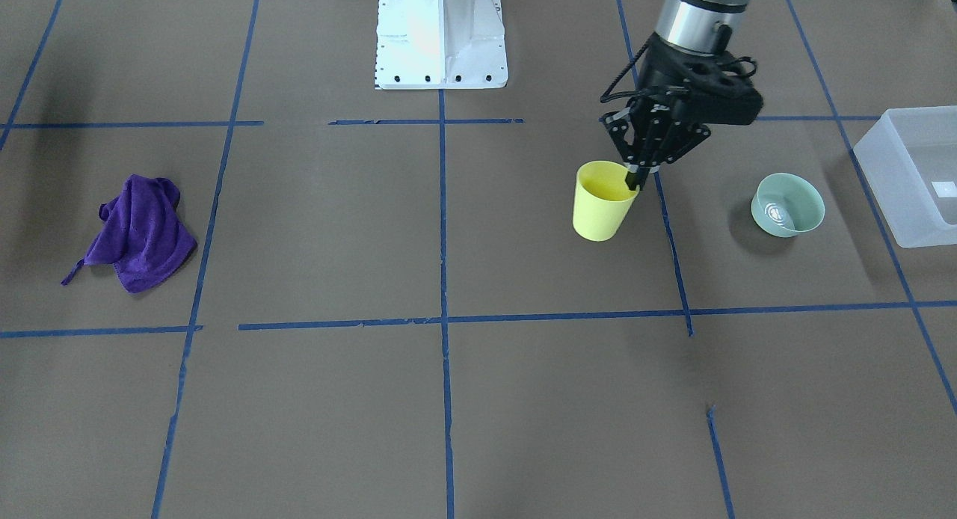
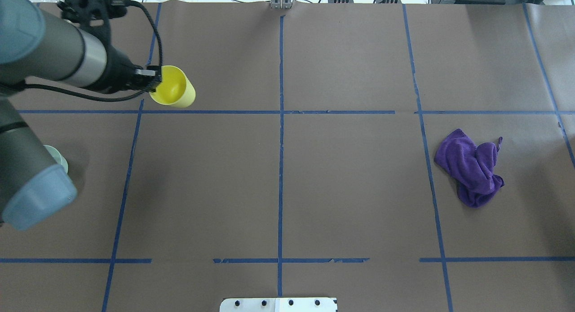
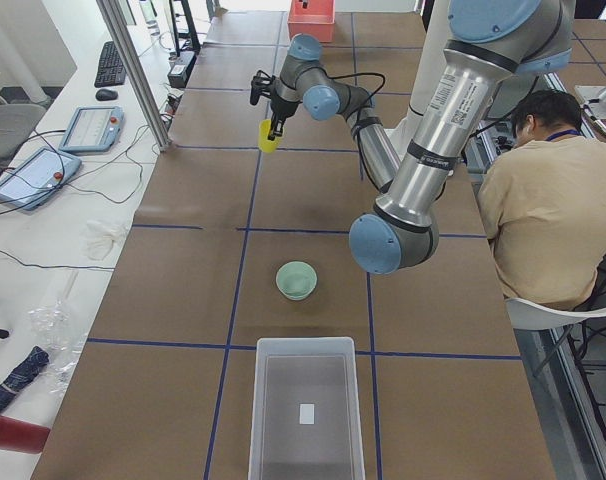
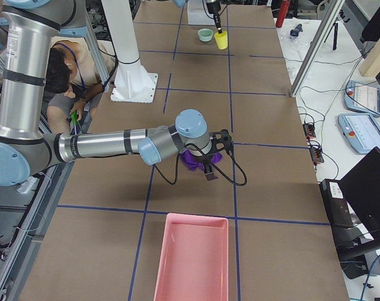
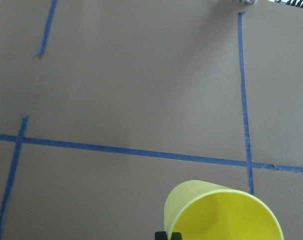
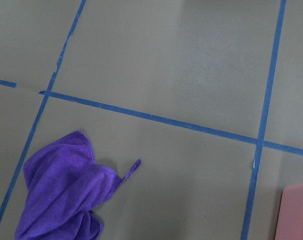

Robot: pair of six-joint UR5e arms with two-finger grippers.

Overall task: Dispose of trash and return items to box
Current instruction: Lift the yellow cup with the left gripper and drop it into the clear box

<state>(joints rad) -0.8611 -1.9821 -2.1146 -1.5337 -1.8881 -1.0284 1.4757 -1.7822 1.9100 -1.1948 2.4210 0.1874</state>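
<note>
My left gripper (image 1: 635,176) is shut on the rim of the yellow cup (image 1: 602,201), one finger inside it. It holds the cup tilted, well above the table. The cup also shows in the overhead view (image 2: 173,87) and the left wrist view (image 5: 221,215). The mint-green bowl (image 1: 787,205) sits upright on the table between the cup and the frosted-white box (image 1: 908,175), which stands open at the table's end (image 3: 305,410). My right gripper (image 4: 207,172) shows only in the exterior right view, hovering by the purple cloth. I cannot tell whether it is open or shut.
A crumpled purple cloth (image 1: 138,231) lies on the robot's right side of the table (image 2: 474,168). A pink bin (image 4: 193,260) stands at the table's right end. The white robot base (image 1: 441,40) is at the middle of the near edge. A person (image 3: 548,200) sits beside the table.
</note>
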